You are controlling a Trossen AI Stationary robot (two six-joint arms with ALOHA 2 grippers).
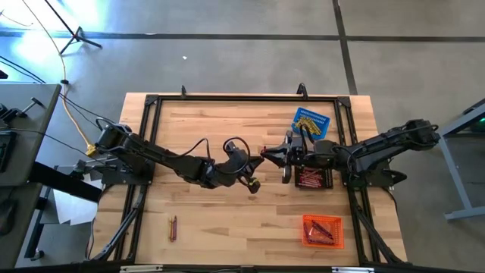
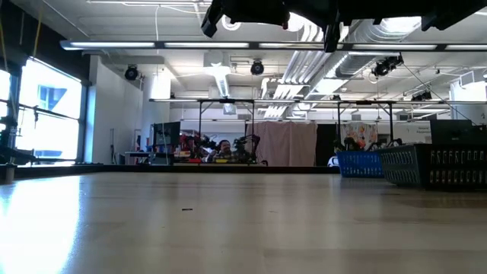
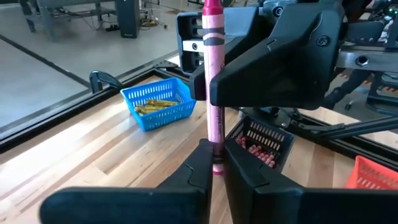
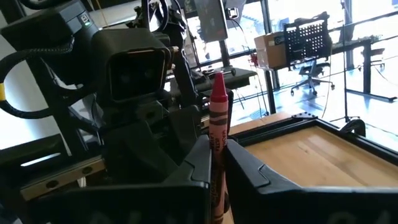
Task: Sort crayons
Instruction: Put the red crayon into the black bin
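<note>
Both pincers meet above the middle of the table (image 1: 204,227), and a red crayon (image 3: 212,81) stands between them, mid-handover. The left pincer (image 3: 214,163) is pressed together on one end of the crayon; the right pincer (image 4: 217,163) is shut on the same stick, as its own wrist view shows, with the tip rising clear of its fingers.

Seen from above, the black basket (image 1: 313,179) holding red crayons sits just past the right pincer at about 3 o'clock from the table's centre. The blue basket (image 1: 311,121) with yellow ones is at 2 o'clock, the orange basket (image 1: 322,230) at 4 o'clock, and a few loose crayons lie at 8 o'clock.

To do this step well, the left pincer should probably let go only once the right one grips firmly, then draw straight back, square to the crayon's length, so the stick is not twisted or snapped. The black basket looks like the fitting destination.
</note>
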